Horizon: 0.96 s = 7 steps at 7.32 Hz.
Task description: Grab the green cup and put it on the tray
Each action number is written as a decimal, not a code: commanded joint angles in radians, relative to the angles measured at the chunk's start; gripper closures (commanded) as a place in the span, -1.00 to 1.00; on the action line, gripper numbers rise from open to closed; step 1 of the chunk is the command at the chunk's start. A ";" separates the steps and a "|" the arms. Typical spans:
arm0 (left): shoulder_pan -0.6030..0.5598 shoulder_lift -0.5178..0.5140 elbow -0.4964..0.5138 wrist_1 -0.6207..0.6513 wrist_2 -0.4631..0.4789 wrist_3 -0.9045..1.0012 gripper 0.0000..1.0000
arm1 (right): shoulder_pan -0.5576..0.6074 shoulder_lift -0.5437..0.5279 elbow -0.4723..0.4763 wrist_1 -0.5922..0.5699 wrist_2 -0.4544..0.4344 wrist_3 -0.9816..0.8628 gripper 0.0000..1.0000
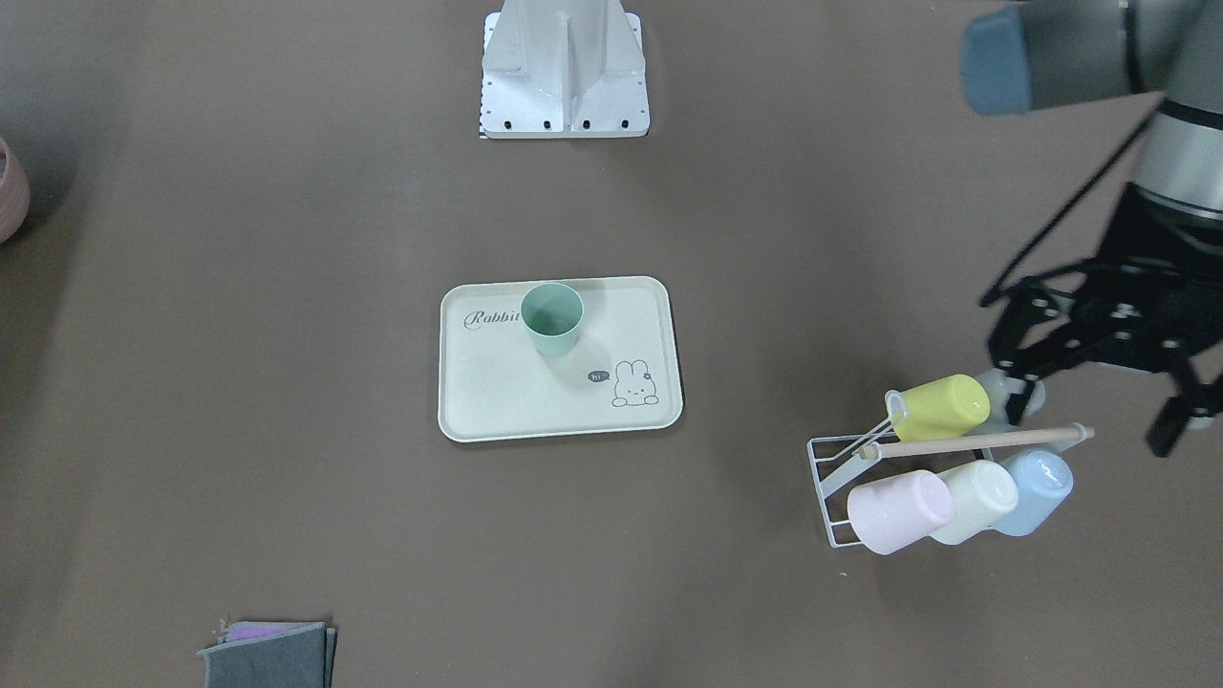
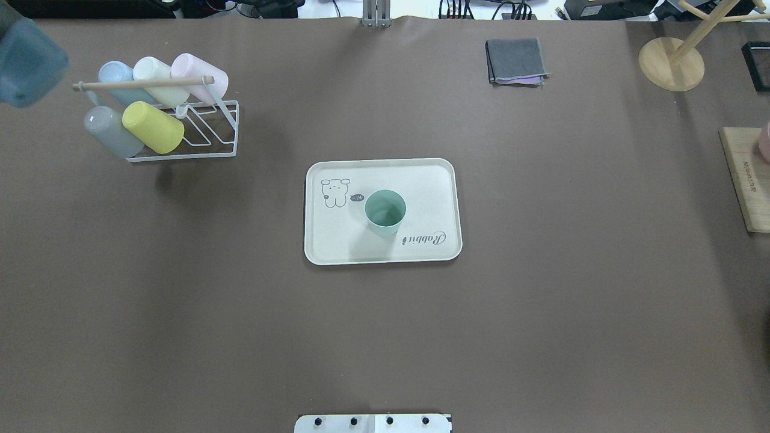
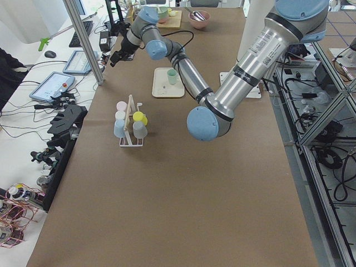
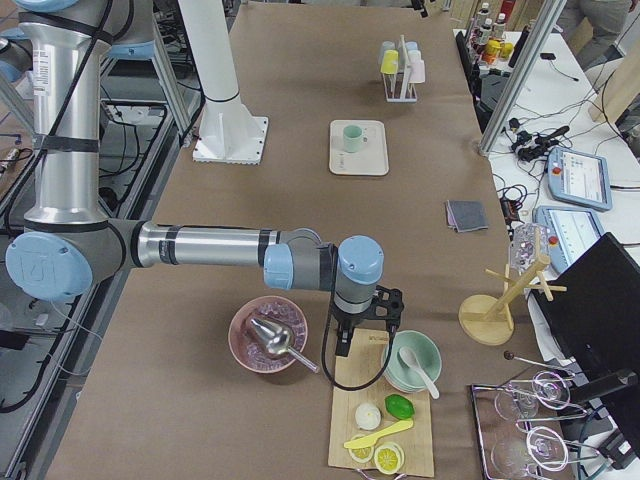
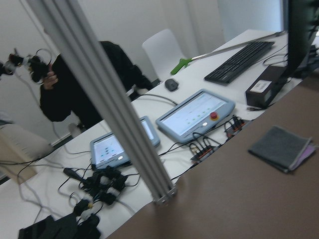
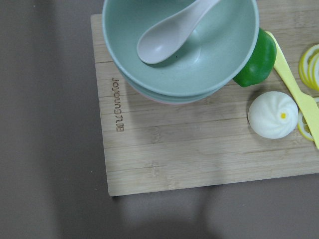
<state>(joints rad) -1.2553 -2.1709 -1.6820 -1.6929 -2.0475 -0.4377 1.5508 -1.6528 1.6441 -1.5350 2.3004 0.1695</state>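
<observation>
**Task item.** The green cup (image 2: 385, 211) stands upright on the tray (image 2: 337, 243), mouth up, between the bunny drawing and the "Rabbit" script. In the front-facing view it covers the end of that script. Nothing grips or touches the cup. The tray lies flat near the middle of the surface (image 2: 541, 313).

**Left hand.** The left hand (image 3: 115, 57) hangs off the surface, out near the operators' edge. It is beyond the cup rack (image 2: 210, 135) and well apart from the tray. It is open (its fingers are spread in the front-facing view, and its wrist camera shows an aluminium post (image 5: 107, 107), desk equipment and the folded grey cloth).

**Right hand.** The right hand (image 4: 343, 340) points down over the end of a wooden cutting board (image 6: 199, 144), which carries a green bowl (image 6: 199, 59) with a spoon (image 6: 169, 35). It is open too.

**Other items.**
- The rack holds five cups lying on their sides, including a yellow-green cup (image 2: 153, 126).
- A folded grey cloth (image 2: 516, 60) lies well apart from the tray.
</observation>
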 commanded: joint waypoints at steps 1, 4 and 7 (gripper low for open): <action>-0.210 0.101 0.156 0.018 -0.234 -0.006 -0.96 | 0.000 -0.001 -0.010 0.030 -0.006 0.012 -1.00; -0.309 0.374 0.176 -0.054 -0.343 0.120 -0.96 | 0.000 -0.001 -0.009 0.026 -0.004 0.010 -1.00; -0.328 0.579 0.170 -0.059 -0.388 0.305 -0.96 | 0.000 -0.002 -0.009 0.026 -0.004 0.012 -1.00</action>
<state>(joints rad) -1.5708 -1.6909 -1.5067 -1.7478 -2.4240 -0.2114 1.5509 -1.6546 1.6351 -1.5094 2.2957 0.1809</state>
